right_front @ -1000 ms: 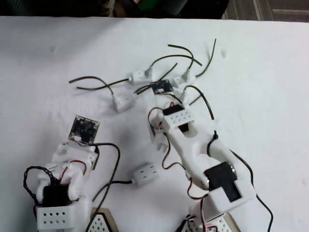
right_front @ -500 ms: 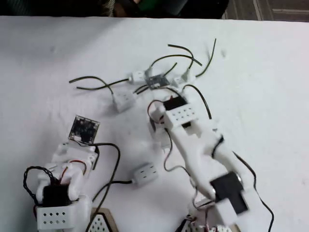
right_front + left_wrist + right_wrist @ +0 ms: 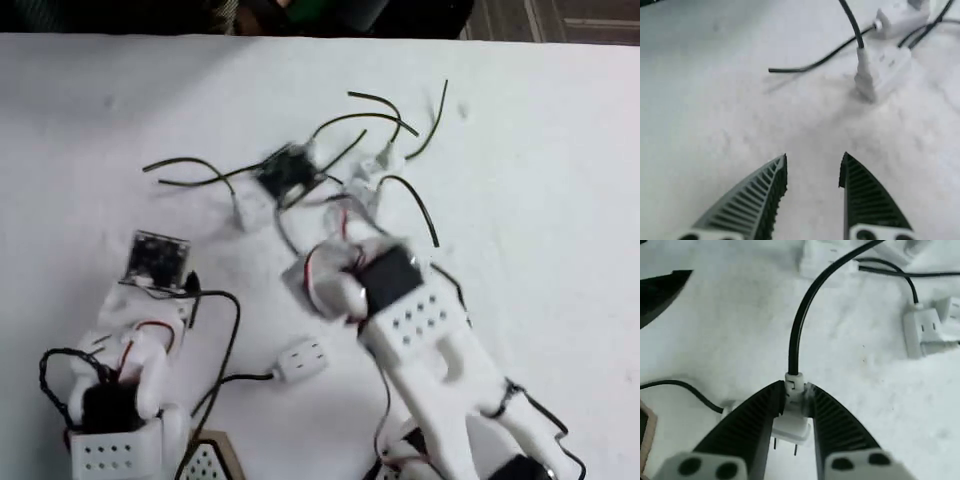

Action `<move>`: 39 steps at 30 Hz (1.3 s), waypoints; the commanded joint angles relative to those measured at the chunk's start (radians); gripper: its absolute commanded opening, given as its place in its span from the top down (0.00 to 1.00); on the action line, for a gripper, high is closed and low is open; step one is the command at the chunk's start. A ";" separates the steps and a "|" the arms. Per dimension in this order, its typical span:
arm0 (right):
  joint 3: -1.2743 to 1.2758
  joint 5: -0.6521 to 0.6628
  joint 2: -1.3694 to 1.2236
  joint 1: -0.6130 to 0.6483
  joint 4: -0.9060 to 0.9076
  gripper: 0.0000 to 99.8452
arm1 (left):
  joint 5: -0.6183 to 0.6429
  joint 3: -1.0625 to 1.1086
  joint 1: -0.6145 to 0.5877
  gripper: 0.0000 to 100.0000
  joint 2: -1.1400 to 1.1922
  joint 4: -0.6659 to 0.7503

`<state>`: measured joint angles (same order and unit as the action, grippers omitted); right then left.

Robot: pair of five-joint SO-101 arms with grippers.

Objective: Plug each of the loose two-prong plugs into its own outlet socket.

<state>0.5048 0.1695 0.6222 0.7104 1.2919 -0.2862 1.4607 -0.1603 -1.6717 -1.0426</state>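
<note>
My right gripper (image 3: 795,389) is clamped on a white two-prong plug (image 3: 790,422). The plug's long axis runs along the fingers, with the prongs pointing back toward the wrist and the black cord (image 3: 805,315) leading out past the fingertips. Near it an outlet socket (image 3: 920,332) lies flat with its two slots showing. From above, the right arm (image 3: 420,330) lies toward 11 o'clock from its base, in among the cords. My left gripper (image 3: 814,159) hangs spread apart over the white table (image 3: 715,100). Ahead of it, a socket block (image 3: 890,70) seems to have a corded plug seated at one end. A further socket (image 3: 302,358) sits at 3 o'clock of the left arm (image 3: 130,330).
</note>
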 commanded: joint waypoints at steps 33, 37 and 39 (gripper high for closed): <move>0.686 0.008 0.102 0.042 -1.030 0.98 | 0.147 -0.018 0.116 0.82 -0.008 0.041; 0.643 0.006 -0.007 0.042 -0.986 0.98 | 0.094 -0.018 0.117 0.82 -0.008 0.028; 0.591 0.006 -0.088 0.042 -0.952 0.97 | 0.092 -0.018 0.116 0.82 -0.008 0.028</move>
<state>1.1815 0.1757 0.6084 0.7641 0.3053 -0.1772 1.4546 -0.0361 -1.6717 -1.0104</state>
